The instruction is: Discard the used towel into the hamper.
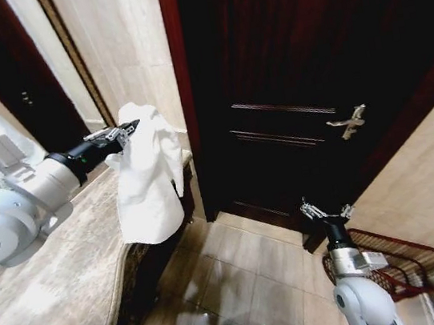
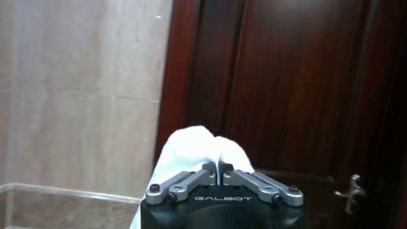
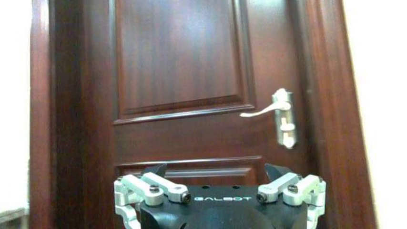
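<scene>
Towel [image 1: 150, 176] lifted clear of the counter [image 1: 54, 298], pinched in the left gripper [image 1: 124, 129], well apart from the hamper [image 1: 401, 264] on the floor; carry and drop remain; right gripper [image 1: 327, 213], jaws wide, idle just beside the hamper.

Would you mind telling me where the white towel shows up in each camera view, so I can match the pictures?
Head view: the white towel hangs from the left gripper, above the edge of the marble counter, left of the door.
Left wrist view: the towel bunches just beyond the shut fingers.
Right wrist view: no towel here; the right gripper faces the door.
Shared landmark: the dark wooden door with its metal handle.
</scene>
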Available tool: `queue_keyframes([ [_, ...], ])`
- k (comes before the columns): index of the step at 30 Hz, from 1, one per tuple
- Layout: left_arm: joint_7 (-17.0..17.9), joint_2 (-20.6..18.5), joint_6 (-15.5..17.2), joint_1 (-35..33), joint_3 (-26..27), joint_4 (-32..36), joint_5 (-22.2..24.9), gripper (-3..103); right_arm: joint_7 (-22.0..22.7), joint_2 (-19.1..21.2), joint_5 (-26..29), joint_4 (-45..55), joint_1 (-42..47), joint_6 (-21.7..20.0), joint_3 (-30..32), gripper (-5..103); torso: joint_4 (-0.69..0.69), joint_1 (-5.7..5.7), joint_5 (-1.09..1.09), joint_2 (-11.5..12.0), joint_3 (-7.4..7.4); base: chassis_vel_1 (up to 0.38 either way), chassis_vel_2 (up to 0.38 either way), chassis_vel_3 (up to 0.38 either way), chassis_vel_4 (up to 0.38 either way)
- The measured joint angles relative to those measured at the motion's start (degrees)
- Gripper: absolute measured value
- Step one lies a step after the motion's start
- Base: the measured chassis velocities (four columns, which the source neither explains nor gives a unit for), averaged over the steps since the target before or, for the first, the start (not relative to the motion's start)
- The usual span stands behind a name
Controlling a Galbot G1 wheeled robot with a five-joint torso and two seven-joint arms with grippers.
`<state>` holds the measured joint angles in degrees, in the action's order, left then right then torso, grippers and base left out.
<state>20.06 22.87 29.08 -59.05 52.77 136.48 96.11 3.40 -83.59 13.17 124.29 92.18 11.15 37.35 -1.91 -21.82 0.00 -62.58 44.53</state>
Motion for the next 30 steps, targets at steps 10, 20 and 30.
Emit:
queue_keyframes([
  [10,-0.25,0.45,0.56,-0.12,-0.19,0.27,-0.01,1,0.33,-0.02,-0.05,-0.56,0.05,0.37,0.18,100,0.01,-0.01,0.0,0.0,0.01,-0.101,-0.104,-0.099,-0.101],
  [20,-1.76,2.94,1.43,-1.09,-1.32,0.7,-2.03,1,0.42,0.17,0.03,-0.7,-0.13,0.38,0.37,100,0.0,0.0,-0.01,0.0,0.0,-0.124,-0.133,-0.125,-0.123],
  [30,-3.56,3.79,2.11,-1.46,-1.59,0.58,-3.12,1,0.34,0.06,-0.1,-1.18,-0.43,0.37,0.29,100,0.0,0.0,0.02,0.01,0.0,-0.13,-0.123,-0.122,-0.123],
])
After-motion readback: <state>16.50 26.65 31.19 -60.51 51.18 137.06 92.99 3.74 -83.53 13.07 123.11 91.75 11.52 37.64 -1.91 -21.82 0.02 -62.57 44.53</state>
